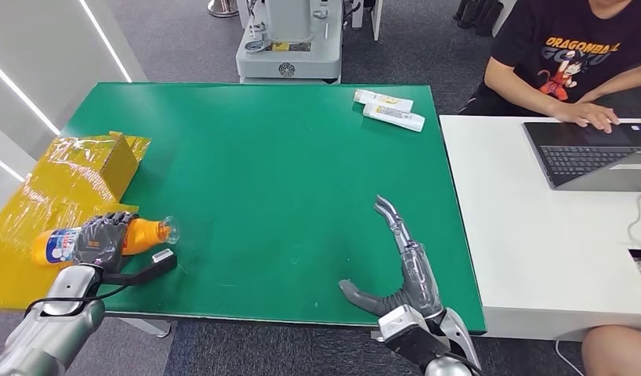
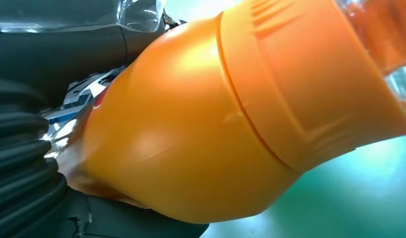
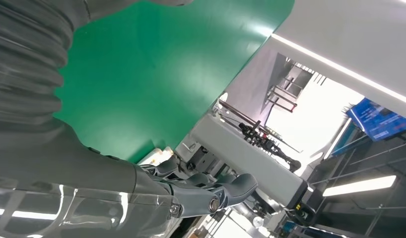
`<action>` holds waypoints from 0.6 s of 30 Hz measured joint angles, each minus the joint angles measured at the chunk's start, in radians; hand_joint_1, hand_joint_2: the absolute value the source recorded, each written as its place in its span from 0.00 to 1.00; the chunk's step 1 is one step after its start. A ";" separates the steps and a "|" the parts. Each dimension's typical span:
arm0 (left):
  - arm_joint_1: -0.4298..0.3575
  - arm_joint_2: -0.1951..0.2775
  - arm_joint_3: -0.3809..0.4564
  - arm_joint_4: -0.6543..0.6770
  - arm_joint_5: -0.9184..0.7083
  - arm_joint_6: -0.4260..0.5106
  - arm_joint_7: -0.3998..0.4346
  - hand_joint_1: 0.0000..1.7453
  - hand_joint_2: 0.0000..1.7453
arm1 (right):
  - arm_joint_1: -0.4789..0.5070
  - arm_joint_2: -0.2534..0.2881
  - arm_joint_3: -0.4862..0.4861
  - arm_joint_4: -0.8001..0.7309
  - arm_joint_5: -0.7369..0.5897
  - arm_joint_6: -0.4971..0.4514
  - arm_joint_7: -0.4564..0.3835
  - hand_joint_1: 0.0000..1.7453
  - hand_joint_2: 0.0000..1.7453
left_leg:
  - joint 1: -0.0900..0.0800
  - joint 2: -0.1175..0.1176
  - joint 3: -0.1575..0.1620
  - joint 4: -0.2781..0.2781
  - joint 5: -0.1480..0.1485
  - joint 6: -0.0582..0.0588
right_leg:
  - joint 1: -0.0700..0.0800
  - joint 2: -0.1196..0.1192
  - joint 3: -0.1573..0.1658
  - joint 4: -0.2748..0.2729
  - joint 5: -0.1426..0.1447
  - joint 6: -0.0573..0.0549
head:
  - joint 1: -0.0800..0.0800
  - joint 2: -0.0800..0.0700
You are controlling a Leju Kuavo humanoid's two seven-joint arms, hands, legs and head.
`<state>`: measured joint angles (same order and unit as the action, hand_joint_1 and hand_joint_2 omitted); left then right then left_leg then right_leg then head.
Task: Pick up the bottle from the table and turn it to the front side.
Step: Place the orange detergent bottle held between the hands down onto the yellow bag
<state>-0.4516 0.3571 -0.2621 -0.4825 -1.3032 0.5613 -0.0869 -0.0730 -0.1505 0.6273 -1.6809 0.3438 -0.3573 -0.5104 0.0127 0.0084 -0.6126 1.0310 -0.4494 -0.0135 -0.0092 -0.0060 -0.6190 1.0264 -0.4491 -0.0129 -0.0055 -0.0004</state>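
An orange bottle (image 1: 143, 233) with a blue and white label lies on its side at the left edge of the green table (image 1: 286, 157), its clear cap end pointing right. My left hand (image 1: 102, 237) wraps around its middle and grips it. Close up in the left wrist view, the bottle's orange body (image 2: 201, 124) sits against the dark palm. My right hand (image 1: 400, 262) hovers open over the table's near right part, fingers stretched forward and thumb out to the left, holding nothing. The right wrist view shows its fingers (image 3: 211, 191) extended above the green surface.
A yellow wrapped box (image 1: 74, 176) stands at the table's left edge beside the bottle. Two white tubes (image 1: 389, 110) lie at the far right corner. A white desk (image 1: 552, 227) with a laptop (image 1: 595, 153) adjoins on the right, where a person (image 1: 572, 55) sits typing. A grey machine base (image 1: 288, 47) stands beyond the table.
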 joint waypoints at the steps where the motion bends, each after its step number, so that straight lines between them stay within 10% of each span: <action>1: 0.002 0.000 0.004 0.001 -0.001 0.000 0.000 0.86 1.00 | -0.003 0.000 0.002 0.002 -0.001 0.000 0.000 0.00 1.00 | 0.000 0.000 0.000 0.000 0.000 0.000 | 0.000 0.000 0.000 0.000 0.000 0.000 | 0.000 0.000; 6: 0.013 0.000 0.016 0.008 -0.002 -0.001 0.000 0.00 1.00 | -0.014 -0.005 0.007 0.014 -0.009 0.001 0.000 0.00 1.00 | 0.000 0.000 0.000 0.000 0.000 0.000 | 0.000 0.000 0.000 0.000 0.000 0.000 | 0.000 0.000; 18: 0.016 -0.013 0.052 0.011 -0.004 0.010 0.009 0.00 1.00 | -0.015 -0.025 0.020 0.020 -0.017 -0.006 0.000 0.00 1.00 | 0.000 0.000 0.000 0.000 0.000 0.000 | 0.000 0.000 0.000 0.000 0.000 0.000 | 0.000 0.000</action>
<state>-0.4352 0.3444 -0.2099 -0.4715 -1.3075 0.5710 -0.0777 -0.0877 -0.1757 0.6469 -1.6609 0.3265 -0.3635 -0.5100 0.0127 0.0085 -0.6122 1.0311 -0.4496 -0.0138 -0.0092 -0.0060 -0.6188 1.0264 -0.4490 -0.0130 -0.0052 -0.0004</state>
